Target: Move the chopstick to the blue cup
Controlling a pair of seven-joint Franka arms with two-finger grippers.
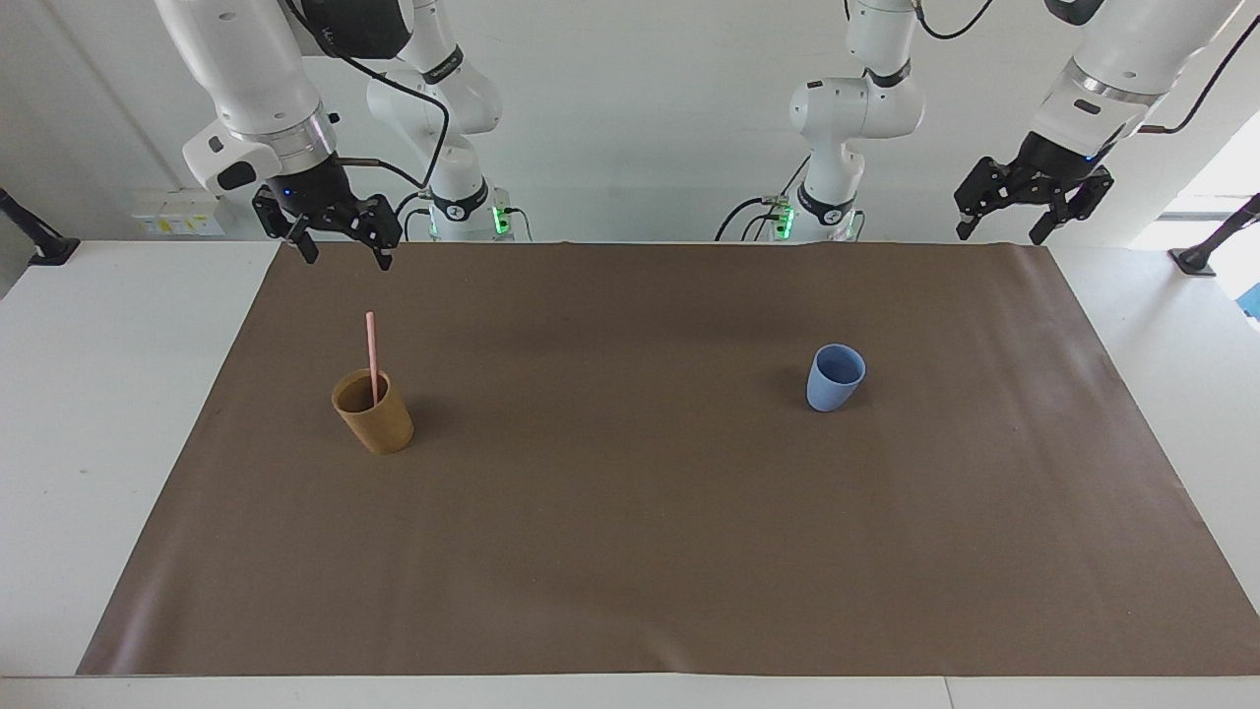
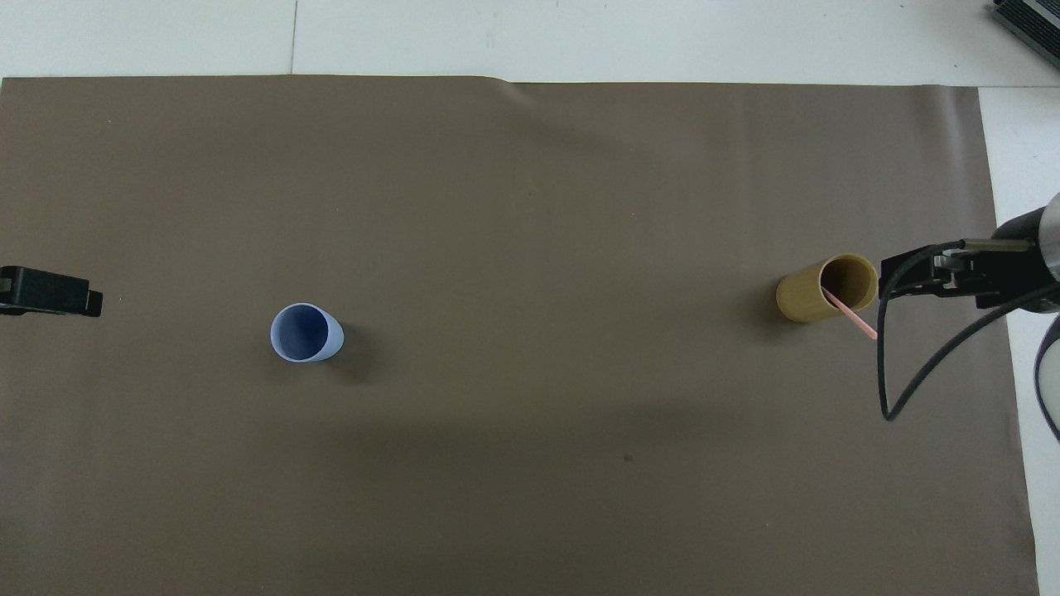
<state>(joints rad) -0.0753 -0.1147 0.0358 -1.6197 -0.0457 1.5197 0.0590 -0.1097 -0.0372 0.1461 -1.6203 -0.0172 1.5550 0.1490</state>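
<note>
A pale pink chopstick (image 1: 371, 353) (image 2: 850, 314) stands leaning in a tan-brown cup (image 1: 375, 418) (image 2: 810, 295) toward the right arm's end of the table. The empty blue cup (image 1: 835, 378) (image 2: 305, 333) stands upright toward the left arm's end. My right gripper (image 1: 345, 258) (image 2: 934, 273) hangs open, raised high over the mat near the tan cup, holding nothing. My left gripper (image 1: 998, 236) (image 2: 51, 291) hangs open and empty over the mat's side at the left arm's end, well apart from the blue cup.
A brown mat (image 1: 630, 551) covers most of the white table (image 1: 108, 414). A black cable (image 2: 898, 389) loops down from the right arm's wrist. The two cups stand far apart on the mat.
</note>
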